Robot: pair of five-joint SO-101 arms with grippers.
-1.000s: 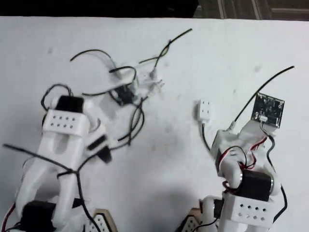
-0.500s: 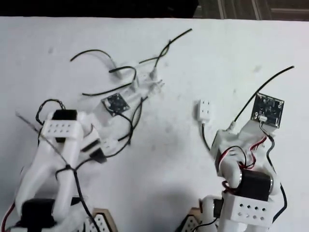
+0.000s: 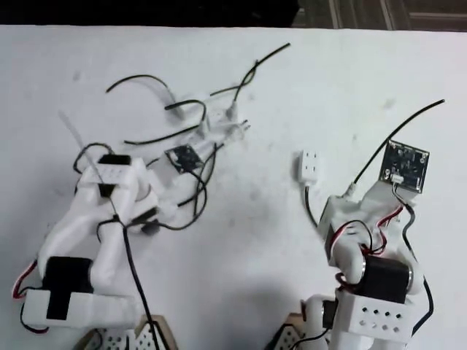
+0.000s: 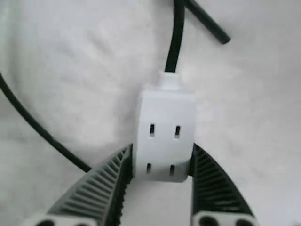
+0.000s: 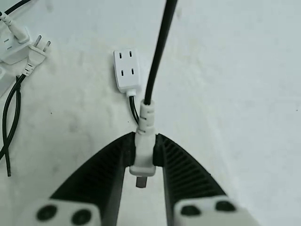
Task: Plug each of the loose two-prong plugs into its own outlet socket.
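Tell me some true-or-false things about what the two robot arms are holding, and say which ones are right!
1. The left pincer grips a white outlet socket. True.
2. The right pincer is empty. False: it is shut on a white plug with a black cord.
3. A second outlet socket lies on the table beyond the right pincer. True.
4. The white plug is pushed into that second outlet socket. False: the two are apart, and the socket's slots are bare.
5. A loose two-prong plug lies on the table off to one side. True.
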